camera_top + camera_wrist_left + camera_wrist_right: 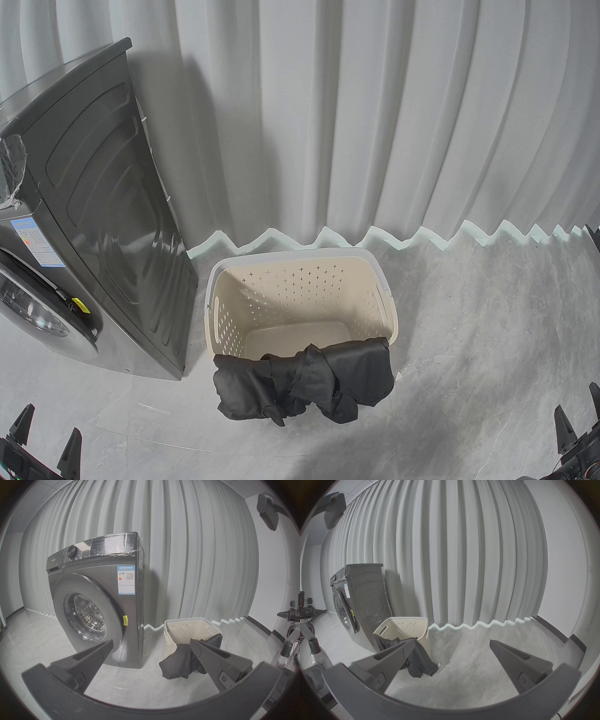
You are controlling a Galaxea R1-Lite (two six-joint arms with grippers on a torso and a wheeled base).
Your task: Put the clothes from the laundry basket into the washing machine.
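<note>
The washing machine (106, 206) is cut off at its front in the head view, but the left wrist view shows its round door and drum. Just beside it stands the basket (300, 262), with dark clothes (306, 381) draped over its near rim. The left gripper (150, 642) and right gripper (452, 642) hang low, well apart from the basket, with jaws spread and holding nothing.

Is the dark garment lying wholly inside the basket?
No, the dark garment hangs over the near rim of the basket.
</note>
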